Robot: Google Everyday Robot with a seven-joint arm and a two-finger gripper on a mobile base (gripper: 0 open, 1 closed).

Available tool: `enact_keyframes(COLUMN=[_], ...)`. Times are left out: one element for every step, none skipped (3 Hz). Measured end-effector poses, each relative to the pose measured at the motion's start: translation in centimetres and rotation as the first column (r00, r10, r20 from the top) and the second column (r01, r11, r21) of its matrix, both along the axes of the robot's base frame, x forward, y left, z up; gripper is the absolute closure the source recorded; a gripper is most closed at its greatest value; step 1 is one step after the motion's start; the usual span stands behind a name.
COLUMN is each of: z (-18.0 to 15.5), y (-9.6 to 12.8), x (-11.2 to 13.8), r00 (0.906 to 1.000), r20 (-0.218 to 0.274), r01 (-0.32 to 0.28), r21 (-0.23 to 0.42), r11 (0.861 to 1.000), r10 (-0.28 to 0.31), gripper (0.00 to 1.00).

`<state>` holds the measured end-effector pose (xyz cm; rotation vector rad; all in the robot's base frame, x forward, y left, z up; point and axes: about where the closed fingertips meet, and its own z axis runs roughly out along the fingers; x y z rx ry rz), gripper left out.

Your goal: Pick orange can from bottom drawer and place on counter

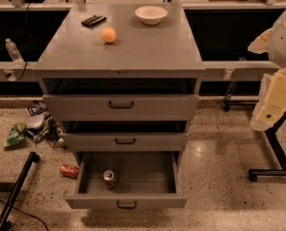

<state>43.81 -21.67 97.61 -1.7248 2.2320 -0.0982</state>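
Note:
The orange can [109,179] stands upright in the open bottom drawer [142,177], left of its middle and near the front, with its silver top showing. The counter [147,44] is the grey top of the cabinet. My gripper [266,110] is the pale cream part at the right edge of the camera view. It hangs beside the cabinet above the height of the counter, well up and to the right of the can, and holds nothing that I can see.
An orange ball [109,35], a white bowl [150,14] and a black flat object [93,20] lie on the counter. The top drawer [121,105] and middle drawer [124,141] are also pulled out. A redder can [69,171] and litter [16,134] lie on the floor at left. Black stand legs [277,153] are at right.

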Motion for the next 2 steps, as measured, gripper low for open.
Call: enact_keyframes(z=[0.0,-1.7], y=[0.0,0.9], x=[0.0,1.2], r00=[1.0000,0.9994], r20=[0.000,0.027], r01=[0.000,0.021], r21=[0.000,0.062], r11=[1.000,0.998], r10=[0.000,-0.022], gripper=[0.00,0.00])
